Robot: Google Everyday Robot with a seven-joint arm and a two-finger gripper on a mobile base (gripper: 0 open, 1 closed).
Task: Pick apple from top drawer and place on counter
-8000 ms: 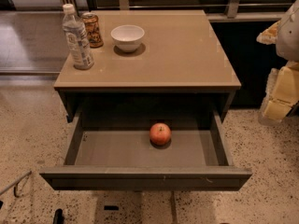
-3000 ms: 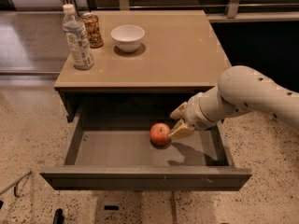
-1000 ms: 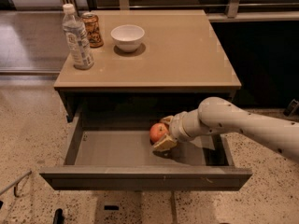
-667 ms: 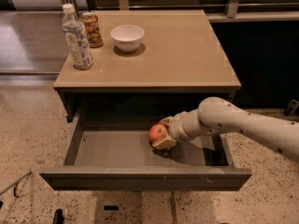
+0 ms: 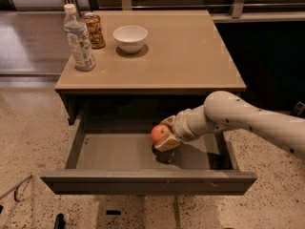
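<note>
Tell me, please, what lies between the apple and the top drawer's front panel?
Only bare floor of the top drawer, in the camera view. The gripper, inside the drawer, is shut on the apple.

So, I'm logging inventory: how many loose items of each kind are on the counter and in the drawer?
water bottle: 1
can: 1
white bowl: 1
apple: 1, in the top drawer, gripped by the gripper
Total: 4

Pale speckled terrazzo floor (image 5: pixel 28 128)
</note>
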